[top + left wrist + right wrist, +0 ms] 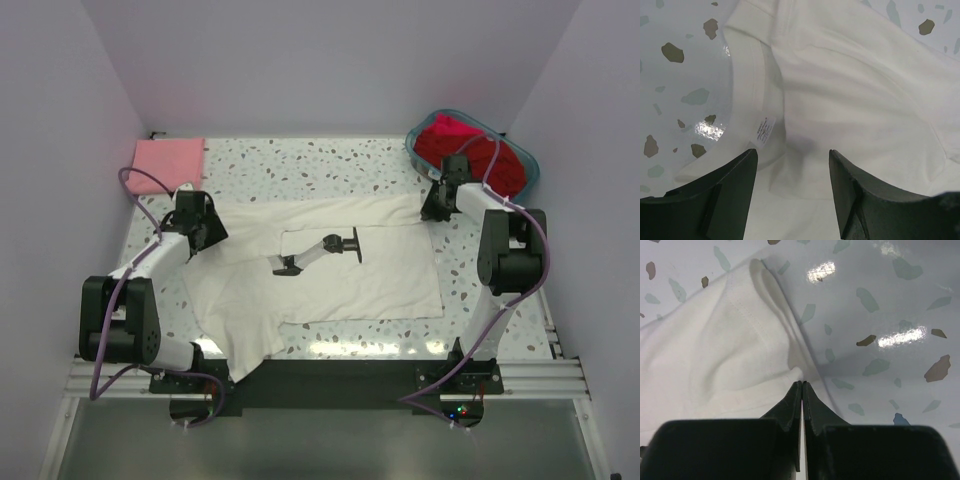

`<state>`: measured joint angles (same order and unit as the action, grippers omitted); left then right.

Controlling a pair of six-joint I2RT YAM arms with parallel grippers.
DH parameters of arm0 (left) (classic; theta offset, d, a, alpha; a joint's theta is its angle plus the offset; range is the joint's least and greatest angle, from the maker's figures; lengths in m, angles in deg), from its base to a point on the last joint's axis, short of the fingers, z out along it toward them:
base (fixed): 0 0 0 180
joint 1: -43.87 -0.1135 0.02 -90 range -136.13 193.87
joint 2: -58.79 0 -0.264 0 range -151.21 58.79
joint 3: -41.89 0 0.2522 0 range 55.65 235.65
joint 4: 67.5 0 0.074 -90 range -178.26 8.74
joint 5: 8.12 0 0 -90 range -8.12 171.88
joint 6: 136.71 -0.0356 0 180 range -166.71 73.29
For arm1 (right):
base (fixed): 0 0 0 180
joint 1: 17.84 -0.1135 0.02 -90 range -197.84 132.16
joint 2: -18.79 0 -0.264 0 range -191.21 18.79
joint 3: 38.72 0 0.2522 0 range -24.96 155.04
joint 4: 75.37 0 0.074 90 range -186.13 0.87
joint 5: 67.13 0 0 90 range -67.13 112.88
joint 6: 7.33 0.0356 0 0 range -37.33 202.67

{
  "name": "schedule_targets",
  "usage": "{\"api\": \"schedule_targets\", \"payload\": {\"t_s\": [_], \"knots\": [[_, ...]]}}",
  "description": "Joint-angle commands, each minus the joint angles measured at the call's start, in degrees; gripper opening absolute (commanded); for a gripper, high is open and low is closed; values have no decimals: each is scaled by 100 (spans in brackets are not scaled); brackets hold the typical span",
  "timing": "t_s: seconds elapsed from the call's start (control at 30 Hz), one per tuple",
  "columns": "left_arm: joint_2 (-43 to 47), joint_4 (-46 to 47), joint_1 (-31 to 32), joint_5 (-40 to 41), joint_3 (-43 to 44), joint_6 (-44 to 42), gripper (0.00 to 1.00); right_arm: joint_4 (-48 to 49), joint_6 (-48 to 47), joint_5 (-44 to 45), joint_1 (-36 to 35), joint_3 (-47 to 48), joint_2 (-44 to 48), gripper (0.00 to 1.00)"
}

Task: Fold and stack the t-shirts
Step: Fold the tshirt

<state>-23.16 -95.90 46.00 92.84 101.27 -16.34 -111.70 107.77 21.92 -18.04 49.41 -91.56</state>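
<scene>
Fold starting: your right gripper (802, 384) pinches the large white black-printed cloth t-shirt (380, 285); left gripper (792, 156), wide above its collar (747, 85), must close.

Pale lavender walls (330, 60) rise at the left, back and right of the frame. A glossy white terrazzo tabletop (330, 155), flecked with grey, teal and brown chips, carries bright glare patches (902, 337). An aluminium rail frame (540, 378) borders its lower edge, with a black panel (340, 375) at centre.
</scene>
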Motion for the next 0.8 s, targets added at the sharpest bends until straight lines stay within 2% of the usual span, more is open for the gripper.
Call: {"api": "schedule_targets", "payload": {"t_s": [0.0,0.33,0.57,0.77], "knots": [[145,224,7,117,16,-84,64,-195,-172,200,3,271,215,0],[144,163,7,178,34,-75,64,-678,-453,464,3,324,514,0],[40,49,-2,179,209,56,64,-661,-524,464,12,166,497,0],[-644,-22,-2,143,1253,302,51,-538,-533,403,3,78,417,0]]}}
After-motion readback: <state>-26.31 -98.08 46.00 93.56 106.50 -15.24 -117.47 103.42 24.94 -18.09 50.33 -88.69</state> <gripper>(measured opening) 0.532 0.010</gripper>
